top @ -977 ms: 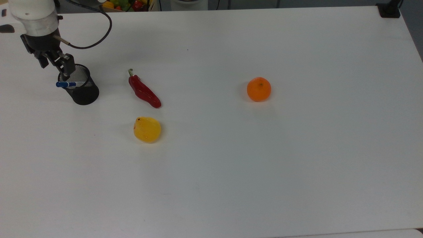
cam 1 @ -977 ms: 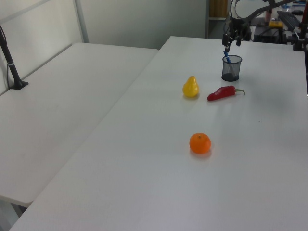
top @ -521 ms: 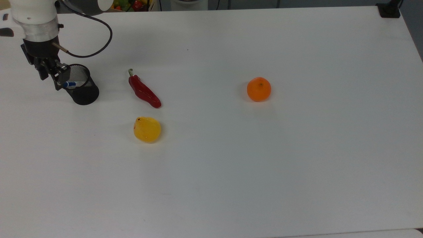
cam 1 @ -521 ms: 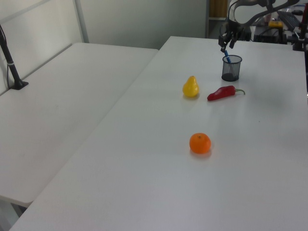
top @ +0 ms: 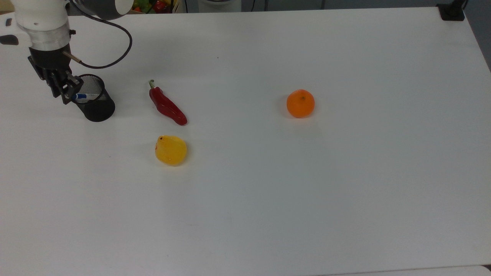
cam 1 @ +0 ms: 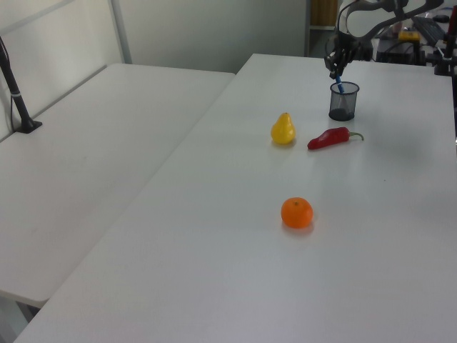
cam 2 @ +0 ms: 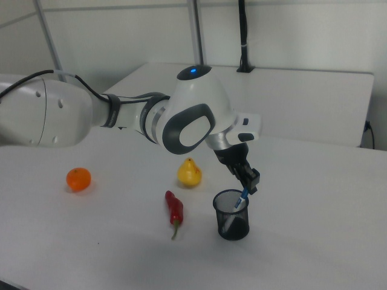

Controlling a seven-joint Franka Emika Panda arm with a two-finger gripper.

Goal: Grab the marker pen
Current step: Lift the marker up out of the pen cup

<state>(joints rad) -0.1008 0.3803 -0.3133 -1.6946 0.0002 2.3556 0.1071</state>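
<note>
— Where is the marker [top: 81,96] sitting?

— It is leaning in the mesh cup [top: 98,106] near the top view's left edge of the table [top: 268,191]. Its blue cap is poking over the rim, and in the right view the marker [cam 2: 242,198] is slanting up out of the cup [cam 2: 231,216] toward my fingers.

— And your gripper [top: 69,92]?

— I am hanging just over the cup's rim, and my jaws are closing on the blue cap end. In the left view my gripper [cam 1: 335,66] is sitting right above the cup [cam 1: 343,101], with the marker [cam 1: 338,83] rising into it.

— What else is lying around?

— A red chili [top: 167,105] is lying beside the cup, toward the top view's right. A yellow pear [top: 170,150] is sitting just below the chili in the top view. An orange [top: 300,103] is resting well apart, farther to the top view's right.
</note>
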